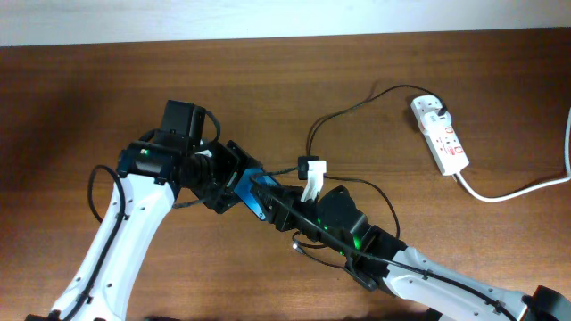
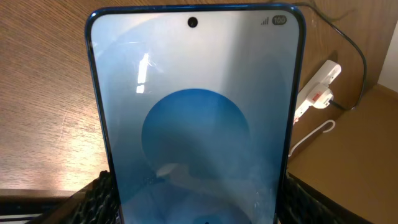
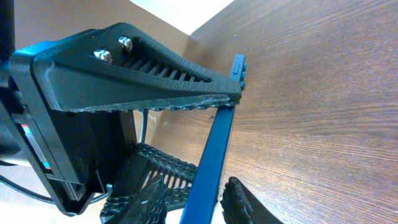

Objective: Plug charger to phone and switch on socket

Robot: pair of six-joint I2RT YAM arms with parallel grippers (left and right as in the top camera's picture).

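Two grippers are crowding one phone (image 2: 198,118): left gripper (image 2: 199,198) is clamping it by its lower sides, right gripper (image 3: 198,200) is straddling its thin edge, grip unclear. Long axis is pointing toward the right gripper, charger (image 1: 309,164) lying just beyond, socket (image 1: 442,134) sitting farther right.

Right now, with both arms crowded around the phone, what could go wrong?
The phone sits clamped in the left gripper with the right gripper straddling its thin edge: a squeeze there may twist it or make it slip. The charger loops beside the right arm; a move could snag it and tug the socket.
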